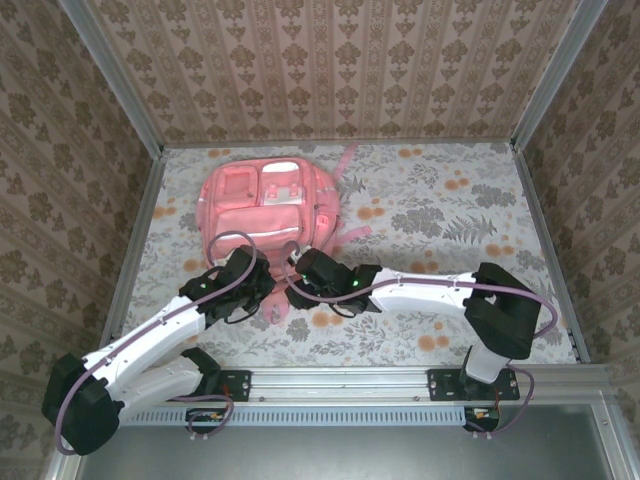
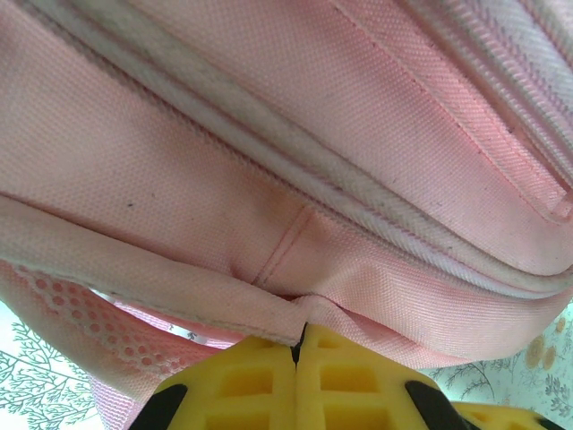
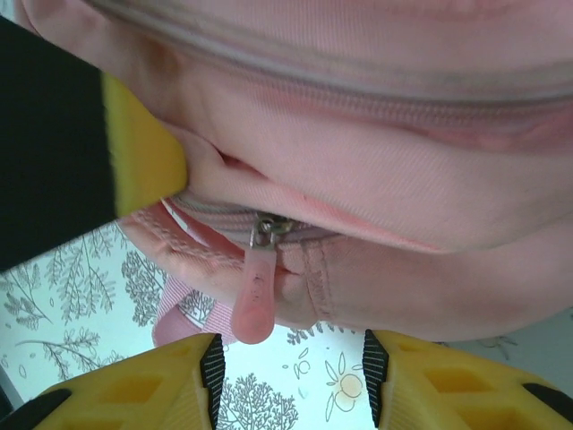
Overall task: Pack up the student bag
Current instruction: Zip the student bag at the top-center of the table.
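Pinching student bag [image 1: 265, 205], L pincer [image 2: 297, 348]; R pincer [image 3: 291, 369] parted near zip pull [image 3: 253, 300].

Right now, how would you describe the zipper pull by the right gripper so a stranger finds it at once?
Find the pink student bag lying on the flowered table. Go to its near edge, where the right gripper stands with jaws apart. Before them hangs the zipper pull: a smooth pink tab on a metal slider, the only dangling piece among stitched seams.
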Robot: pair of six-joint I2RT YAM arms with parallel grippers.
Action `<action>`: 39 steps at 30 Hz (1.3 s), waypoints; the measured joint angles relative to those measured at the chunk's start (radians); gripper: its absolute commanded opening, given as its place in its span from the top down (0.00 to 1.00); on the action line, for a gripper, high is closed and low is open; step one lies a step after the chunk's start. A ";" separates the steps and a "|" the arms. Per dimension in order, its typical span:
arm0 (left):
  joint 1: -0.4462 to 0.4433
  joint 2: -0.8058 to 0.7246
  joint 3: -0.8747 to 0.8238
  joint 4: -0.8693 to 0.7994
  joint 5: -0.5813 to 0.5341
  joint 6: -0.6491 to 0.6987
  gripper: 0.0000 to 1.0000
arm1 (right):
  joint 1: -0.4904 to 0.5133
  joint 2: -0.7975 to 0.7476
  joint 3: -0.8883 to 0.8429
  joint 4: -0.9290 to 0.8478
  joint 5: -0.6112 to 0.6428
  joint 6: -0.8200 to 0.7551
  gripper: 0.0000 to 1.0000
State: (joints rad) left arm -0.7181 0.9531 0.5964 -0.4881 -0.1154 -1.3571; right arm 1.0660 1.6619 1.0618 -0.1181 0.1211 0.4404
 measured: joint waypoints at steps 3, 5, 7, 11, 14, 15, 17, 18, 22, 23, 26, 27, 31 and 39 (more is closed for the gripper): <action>0.000 0.000 0.000 0.000 0.002 0.000 1.00 | 0.021 -0.003 0.018 -0.014 0.040 -0.020 0.56; 0.000 0.000 0.000 0.000 0.003 0.000 1.00 | 0.029 0.003 0.032 -0.023 0.055 -0.029 0.57; 0.000 0.000 0.000 0.000 0.003 0.000 1.00 | 0.034 0.021 0.050 -0.024 0.060 -0.039 0.59; 0.000 0.000 0.000 0.000 0.003 0.000 1.00 | 0.039 0.072 0.092 -0.026 0.067 -0.051 0.64; 0.000 -0.001 0.000 0.000 0.003 0.000 1.00 | 0.039 0.103 0.113 -0.032 0.068 -0.053 0.65; 0.000 -0.001 0.000 0.000 0.003 0.000 1.00 | 0.039 0.113 0.118 -0.033 0.071 -0.052 0.65; 0.000 -0.003 0.000 0.000 0.003 0.000 1.00 | 0.039 0.129 0.122 -0.034 0.078 -0.052 0.66; 0.000 -0.005 0.000 0.000 0.005 0.000 1.00 | 0.039 0.137 0.122 -0.037 0.082 -0.052 0.66; 0.000 -0.006 -0.002 -0.001 0.011 0.000 1.00 | 0.039 0.146 0.122 -0.038 0.095 -0.050 0.75; 0.000 -0.006 -0.002 -0.002 0.010 -0.001 1.00 | 0.039 0.146 0.122 -0.039 0.101 -0.047 0.79; 0.000 -0.007 -0.002 -0.002 0.010 -0.001 1.00 | 0.039 0.146 0.122 -0.040 0.116 -0.045 0.95; 0.000 -0.007 -0.003 -0.002 0.010 -0.001 1.00 | 0.039 0.146 0.122 -0.040 0.121 -0.040 0.96; 0.000 -0.012 -0.004 -0.002 0.010 -0.001 1.00 | 0.039 0.140 0.120 -0.042 0.136 -0.041 1.00; 0.000 -0.056 -0.006 -0.003 0.010 -0.001 1.00 | 0.005 0.064 0.053 -0.037 0.135 -0.030 1.00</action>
State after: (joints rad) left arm -0.7181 0.8974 0.5903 -0.4911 -0.1051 -1.3579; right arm 1.0710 1.7264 1.1145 -0.1555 0.2565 0.4107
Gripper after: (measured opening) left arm 0.045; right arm 0.062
